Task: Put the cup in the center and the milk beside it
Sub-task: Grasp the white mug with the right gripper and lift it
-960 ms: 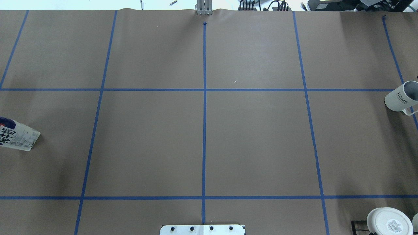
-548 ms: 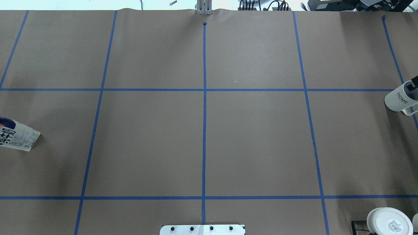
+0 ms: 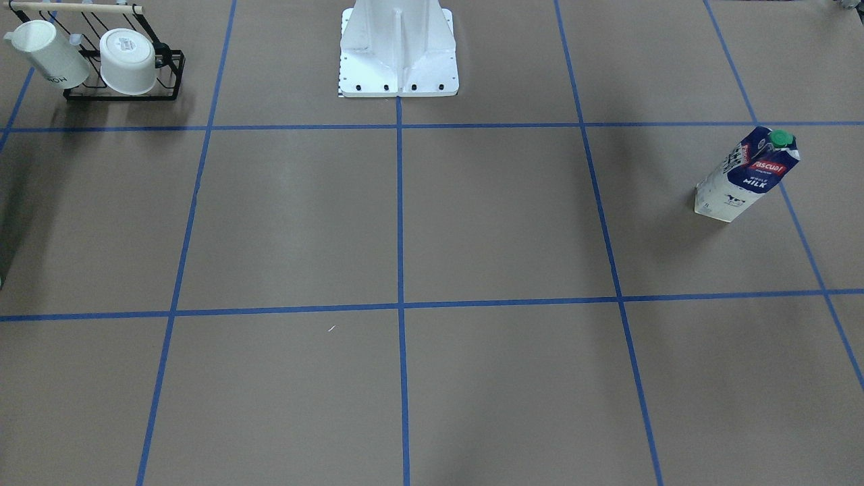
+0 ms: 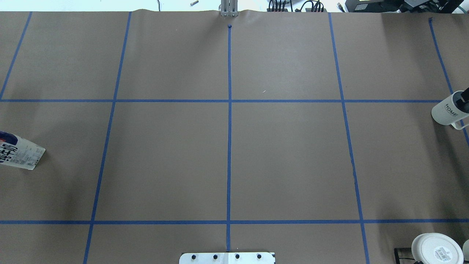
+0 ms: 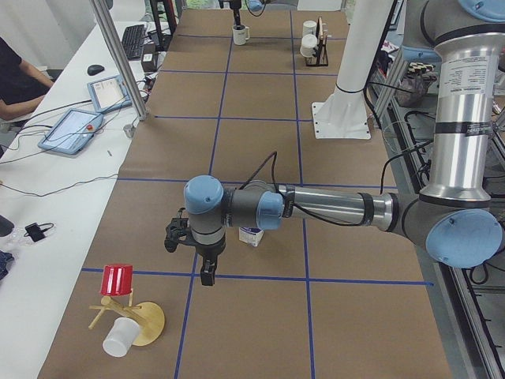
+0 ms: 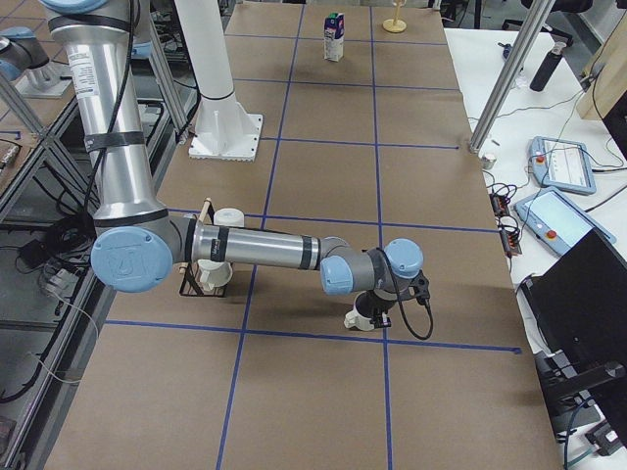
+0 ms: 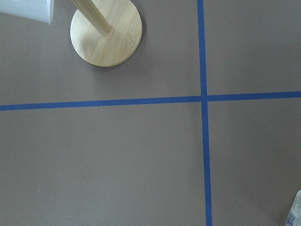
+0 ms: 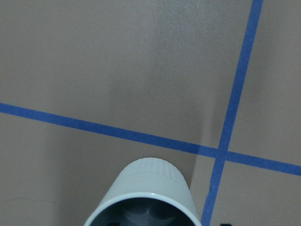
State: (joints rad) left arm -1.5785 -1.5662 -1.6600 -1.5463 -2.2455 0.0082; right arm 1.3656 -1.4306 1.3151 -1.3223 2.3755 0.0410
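Brown paper gridded with blue tape covers the worktop (image 4: 165, 161). At its left edge the milk (image 4: 20, 154) stands upright; the overhead view crops its top, while the front-facing view shows its green cap and red label. Only the left side view shows the left gripper (image 5: 207, 276), pointing down near the milk from a forearm stretched level over the worktop; how far its fingers are parted I cannot tell. The center (image 4: 229, 101) lies well apart from both things. At the right edge the cup (image 4: 447, 110) stands upright, the right gripper (image 6: 376, 319) hanging straight down over it, one dark finger (image 4: 464, 94) reaching inside its rim; whether the fingers grip it is unclear.
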